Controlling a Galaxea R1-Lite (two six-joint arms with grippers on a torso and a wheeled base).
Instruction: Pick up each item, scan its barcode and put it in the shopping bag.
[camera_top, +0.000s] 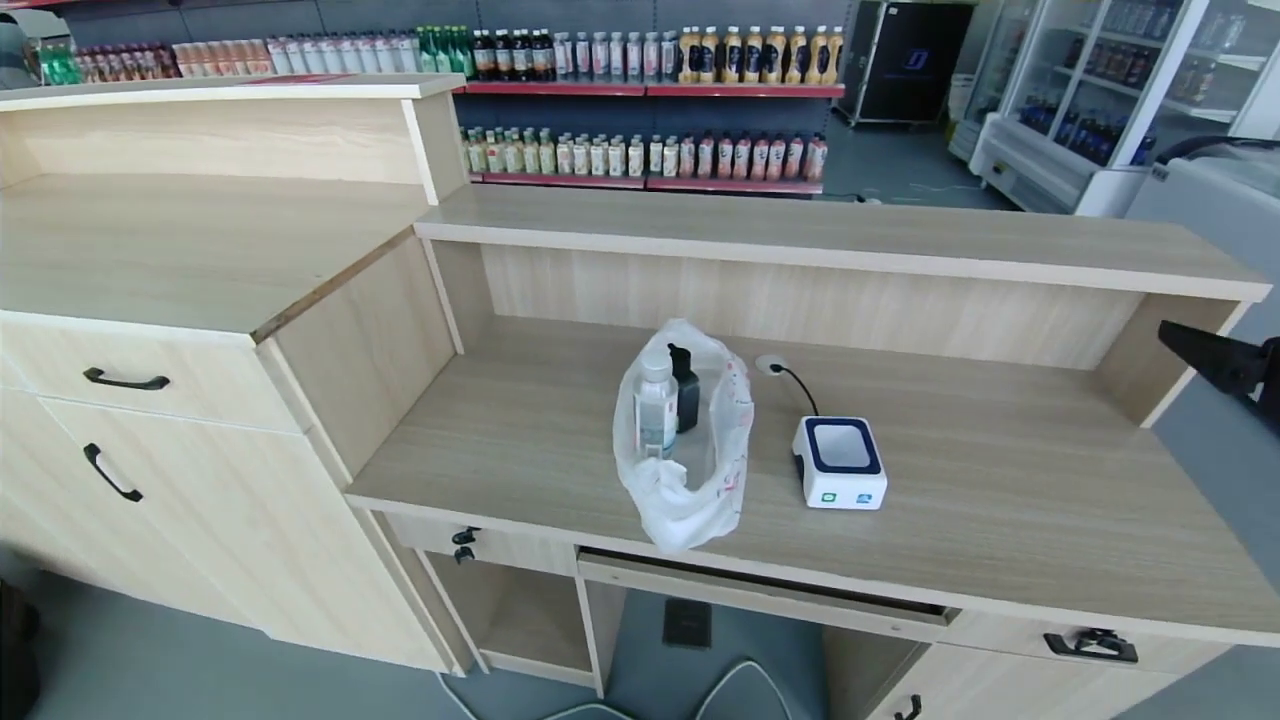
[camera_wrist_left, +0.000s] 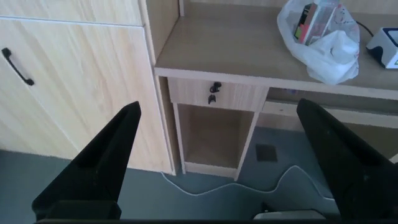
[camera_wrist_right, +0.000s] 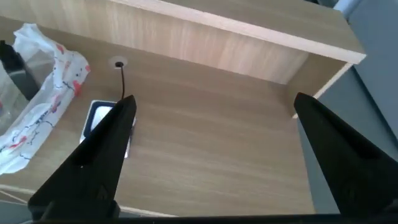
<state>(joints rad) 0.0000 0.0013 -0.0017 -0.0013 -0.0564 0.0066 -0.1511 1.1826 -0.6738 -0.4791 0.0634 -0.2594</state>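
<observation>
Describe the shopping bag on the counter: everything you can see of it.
The shopping bag is thin, translucent white plastic with red print, crumpled and slumped. It sits on the wooden counter with its mouth open upward and its bottom bunched near the front edge. Inside stand a clear bottle with a white cap and, behind it, a dark container with a pump-like top. The white scanner stands apart at its right, not touching.
</observation>
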